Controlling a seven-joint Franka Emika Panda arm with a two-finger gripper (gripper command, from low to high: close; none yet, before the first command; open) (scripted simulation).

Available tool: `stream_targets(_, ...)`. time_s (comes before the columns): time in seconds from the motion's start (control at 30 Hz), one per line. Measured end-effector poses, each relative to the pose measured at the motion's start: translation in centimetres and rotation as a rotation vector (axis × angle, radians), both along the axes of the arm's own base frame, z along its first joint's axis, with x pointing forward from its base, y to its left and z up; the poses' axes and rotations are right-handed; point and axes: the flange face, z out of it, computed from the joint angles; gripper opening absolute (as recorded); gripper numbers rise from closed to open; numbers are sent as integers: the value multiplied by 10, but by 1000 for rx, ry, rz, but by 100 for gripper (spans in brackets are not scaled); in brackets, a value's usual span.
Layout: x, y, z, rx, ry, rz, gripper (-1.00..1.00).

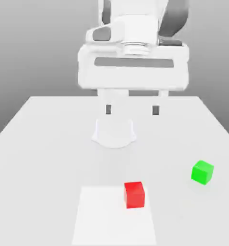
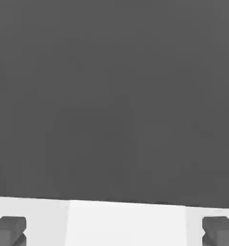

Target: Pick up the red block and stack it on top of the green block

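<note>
Red block (image 1: 134,194): small matte bright-red cube, resting flat on the table, near side, on a paler square patch's right edge. Green block (image 1: 202,172): matching bright-green cube, flat, apart, farther right and slightly farther back.

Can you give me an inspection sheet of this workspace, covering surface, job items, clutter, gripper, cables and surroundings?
Surface: white table with a brighter white rectangular patch near the front edge in the exterior view.
Job's things: red block resting on the patch's corner; green block on the bare table, toward the exterior view's right of the red one, apart from it. Not stacked.
Clutter: nothing seen.
Gripper: gripper raised above the table behind both blocks, fingers spread wide, holding nothing.
Cables: nothing seen.
Surroundings: plain grey backdrop; round white arm base on the table.
</note>
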Motion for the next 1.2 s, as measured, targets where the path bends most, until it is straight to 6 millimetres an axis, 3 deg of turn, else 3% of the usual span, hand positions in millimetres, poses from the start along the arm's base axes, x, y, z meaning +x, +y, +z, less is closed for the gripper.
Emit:
stream_targets(0.2,-40,12,-152,9,225,34,0)
stream_targets(0.33,-50,14,-209,10,259,39,0)
stream_targets(0.37,-51,13,-215,10,260,39,-100)
stream_targets(0.6,-51,14,-215,10,261,39,-100)
stream_targets(0.83,-51,14,-159,10,264,38,-100)
stream_targets(1.0,-45,21,-161,39,343,-40,-100)
stream_targets(1.2,-29,14,-169,60,431,-174,-100)
